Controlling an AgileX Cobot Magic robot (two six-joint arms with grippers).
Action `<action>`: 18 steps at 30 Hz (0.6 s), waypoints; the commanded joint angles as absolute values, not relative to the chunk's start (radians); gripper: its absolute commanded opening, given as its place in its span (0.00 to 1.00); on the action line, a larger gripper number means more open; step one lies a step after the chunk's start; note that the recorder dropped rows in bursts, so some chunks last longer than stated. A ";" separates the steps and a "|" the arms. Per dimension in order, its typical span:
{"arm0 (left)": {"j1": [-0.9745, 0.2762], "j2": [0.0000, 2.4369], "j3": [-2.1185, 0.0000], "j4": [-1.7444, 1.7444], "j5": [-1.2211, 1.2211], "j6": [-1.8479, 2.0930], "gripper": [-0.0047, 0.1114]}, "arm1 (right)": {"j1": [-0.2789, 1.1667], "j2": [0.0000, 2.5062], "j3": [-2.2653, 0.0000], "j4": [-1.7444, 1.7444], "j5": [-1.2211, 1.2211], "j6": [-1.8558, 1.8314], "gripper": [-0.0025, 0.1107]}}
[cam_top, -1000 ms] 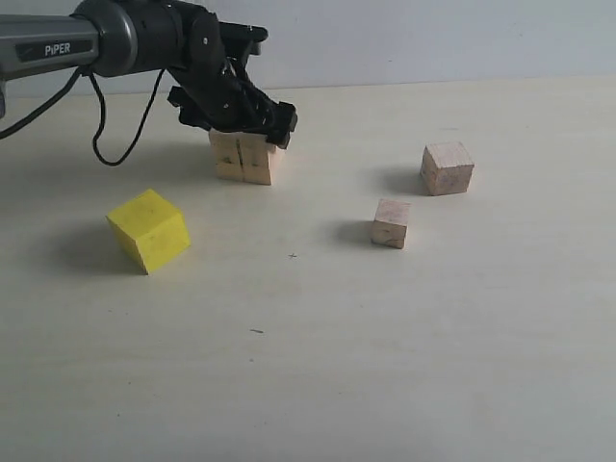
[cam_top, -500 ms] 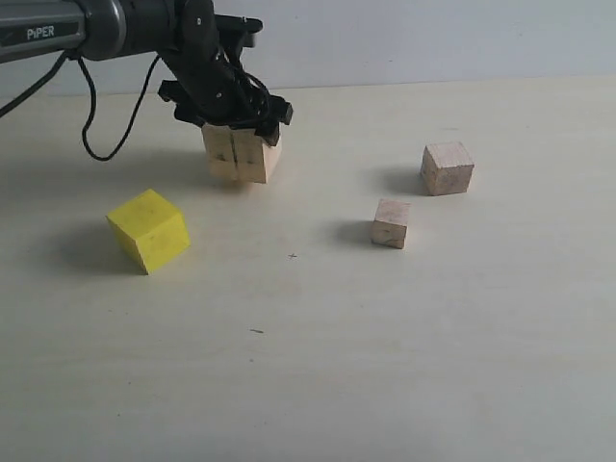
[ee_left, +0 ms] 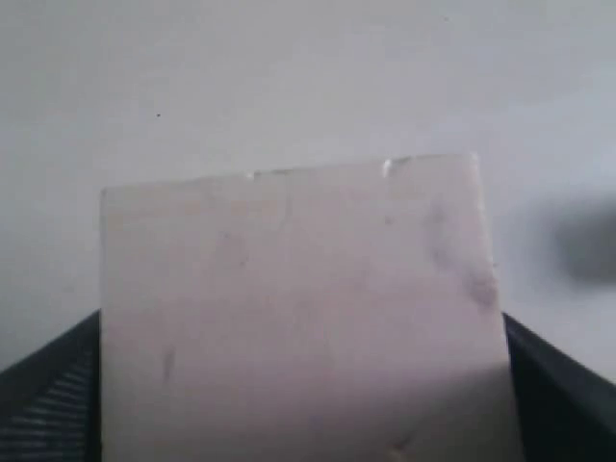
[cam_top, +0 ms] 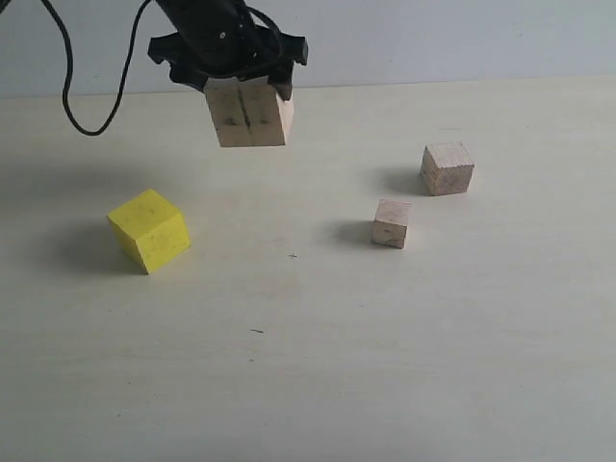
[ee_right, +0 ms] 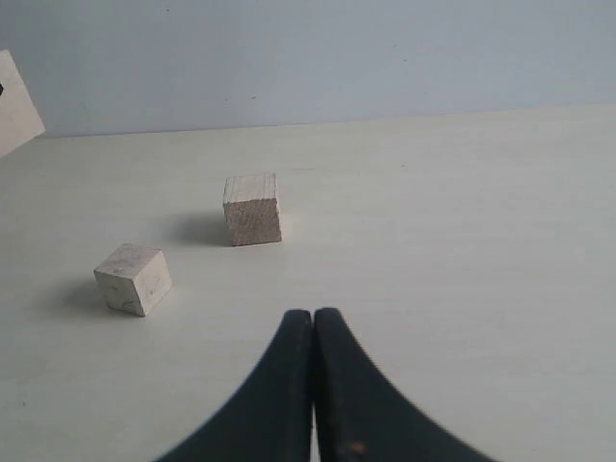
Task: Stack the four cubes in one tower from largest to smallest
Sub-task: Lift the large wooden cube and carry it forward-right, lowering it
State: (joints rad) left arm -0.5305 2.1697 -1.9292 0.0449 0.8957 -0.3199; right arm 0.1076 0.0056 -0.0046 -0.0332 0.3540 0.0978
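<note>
The large pale-wood cube (cam_top: pixel 249 113), with a dark crack line down its face, hangs in the air above the table's back left. My left gripper (cam_top: pixel 241 82) is shut on it from above. In the left wrist view that cube (ee_left: pixel 298 318) fills most of the picture between the dark jaws. The yellow cube (cam_top: pixel 148 230) rests on the table at the left. A medium wood cube (cam_top: pixel 447 168) and a small wood cube (cam_top: pixel 391 223) sit to the right. My right gripper (ee_right: pixel 314 322) is shut and empty, short of the medium cube (ee_right: pixel 252 209) and the small cube (ee_right: pixel 133 278).
The pale table (cam_top: pixel 318 366) runs wide and flat toward the front. A black cable (cam_top: pixel 91 120) droops from the left arm. A plain light wall (cam_top: pixel 462 38) closes the back.
The left gripper has closed on the large wood cube and lifted it off the table, rising toward the top of the exterior view. The other cubes have not moved.
</note>
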 commanded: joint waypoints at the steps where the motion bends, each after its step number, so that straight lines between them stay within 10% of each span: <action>1: -0.608 2.135 -1.930 0.181 0.941 -0.437 0.06 | 0.104 0.000 0.000 -0.033 0.343 0.098 0.02; 18: -0.777 2.101 -1.853 0.358 1.133 -0.798 0.06 | 0.104 0.000 0.000 -0.033 0.343 0.098 0.02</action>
State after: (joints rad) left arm -0.7650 2.1307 -1.8979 0.3338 1.1255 -0.7445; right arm 0.1076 0.0056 -0.0046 -0.0332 0.3540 0.0978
